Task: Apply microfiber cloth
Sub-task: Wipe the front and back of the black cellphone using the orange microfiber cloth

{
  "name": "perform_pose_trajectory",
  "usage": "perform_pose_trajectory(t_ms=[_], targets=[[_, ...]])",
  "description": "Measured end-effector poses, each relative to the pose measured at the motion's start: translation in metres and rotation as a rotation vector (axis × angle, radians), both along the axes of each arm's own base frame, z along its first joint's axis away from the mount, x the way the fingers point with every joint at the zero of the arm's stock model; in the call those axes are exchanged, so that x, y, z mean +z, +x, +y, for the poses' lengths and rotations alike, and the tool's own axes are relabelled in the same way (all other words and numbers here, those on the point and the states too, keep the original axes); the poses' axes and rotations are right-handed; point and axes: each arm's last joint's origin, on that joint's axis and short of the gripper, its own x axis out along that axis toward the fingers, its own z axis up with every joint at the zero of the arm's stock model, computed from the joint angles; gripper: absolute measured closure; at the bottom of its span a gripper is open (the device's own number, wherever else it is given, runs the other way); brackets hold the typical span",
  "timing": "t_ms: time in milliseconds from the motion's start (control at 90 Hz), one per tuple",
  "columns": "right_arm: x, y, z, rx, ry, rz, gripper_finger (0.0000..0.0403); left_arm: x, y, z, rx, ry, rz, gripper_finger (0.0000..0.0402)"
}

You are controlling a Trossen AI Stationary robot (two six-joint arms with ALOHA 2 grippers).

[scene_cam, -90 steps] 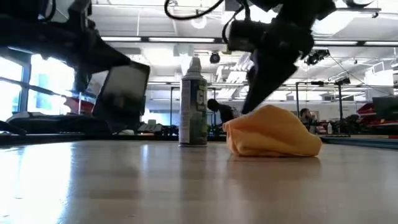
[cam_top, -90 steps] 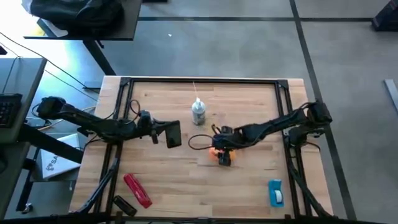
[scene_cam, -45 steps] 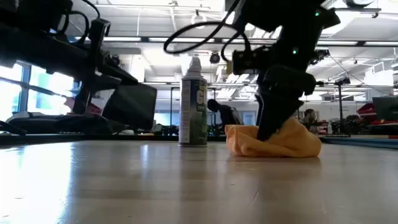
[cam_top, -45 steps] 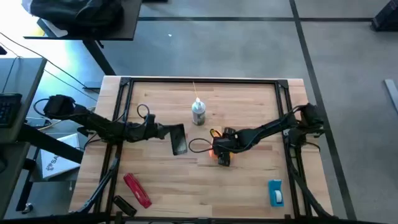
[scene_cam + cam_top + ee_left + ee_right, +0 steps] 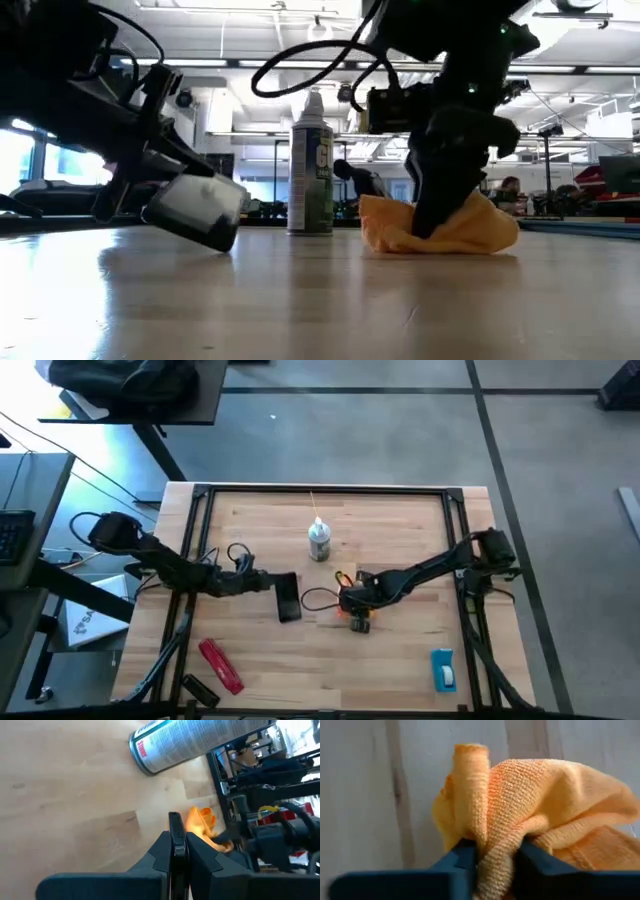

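Observation:
The orange microfiber cloth (image 5: 470,228) lies bunched on the wooden table (image 5: 400,650), near its middle. My right gripper (image 5: 354,606) reaches in from the right and is shut on the cloth (image 5: 540,785). My left gripper (image 5: 264,582) reaches in from the left and is shut on the black phone (image 5: 288,598). The phone (image 5: 196,210) hangs tilted low over the table, left of the cloth. I cannot tell whether its low corner touches the table. In the left wrist view the phone (image 5: 176,840) shows edge-on, with the cloth (image 5: 199,823) beyond it. My left gripper pinches the phone's two flat faces (image 5: 177,851) between its two fingers, slanting down from the table's left. The phone sticks out past the fingertips and tilts down toward the table. My right gripper pinches a gathered fold of the cloth (image 5: 496,861) between its two fingers, several layers bunched together. The fingers slant down from the right. The rest of the cloth (image 5: 480,232) lies on the table.
A white and green spray can (image 5: 318,542) stands upright just behind the cloth and phone. A red oblong tool (image 5: 222,665) and a small black object (image 5: 198,688) lie at the near left. A blue object (image 5: 443,670) lies at the near right.
My right gripper has come down onto the cloth and taken hold, and the cloth is now gathered up around its fingers. My left gripper has carried the phone down, toward the cloth and the near edge. The phone has tipped from nearly upright to slanting low over the table.

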Motion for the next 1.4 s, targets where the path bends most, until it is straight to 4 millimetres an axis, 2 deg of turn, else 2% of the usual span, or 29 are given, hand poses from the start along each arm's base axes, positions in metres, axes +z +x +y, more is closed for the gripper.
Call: perform_pose_trajectory(t_ms=[111,189,356,489,678,822,1056,1222,1400], targets=[[0.043,0.008,0.009,-0.006,-0.049,-0.185,0.0385,0.0,0.008,-0.005,0.017,0.017,0.007,0.0389],[0.055,0.011,0.014,0.004,-0.081,-0.253,0.0385,0.0,0.016,-0.009,0.016,0.034,0.013,0.0389],[0.059,0.025,0.02,0.018,-0.075,-0.421,0.0394,0.003,0.037,-0.017,0.003,0.036,0.012,0.0389],[0.038,0.038,0.024,0.045,-0.081,-0.464,0.0394,0.01,0.049,-0.023,-0.04,0.058,0.001,0.0389],[0.029,0.053,0.035,0.095,-0.119,-0.597,0.0396,0.028,0.054,-0.027,-0.123,0.086,-0.124,0.0389],[0.045,0.057,0.041,0.096,-0.24,-0.74,0.0396,0.039,0.053,-0.028,-0.158,0.105,-0.181,0.0389],[0.063,0.058,0.03,0.097,-0.439,-0.79,0.0396,0.063,0.05,-0.028,-0.226,0.238,-0.284,0.0389],[0.07,0.059,0.027,0.118,-0.415,-0.817,0.0396,0.076,0.045,-0.026,-0.239,0.291,-0.311,0.0389],[0.068,0.056,0.04,0.207,-0.282,-0.819,0.0395,0.09,0.036,-0.023,-0.25,0.31,-0.368,0.0389]])
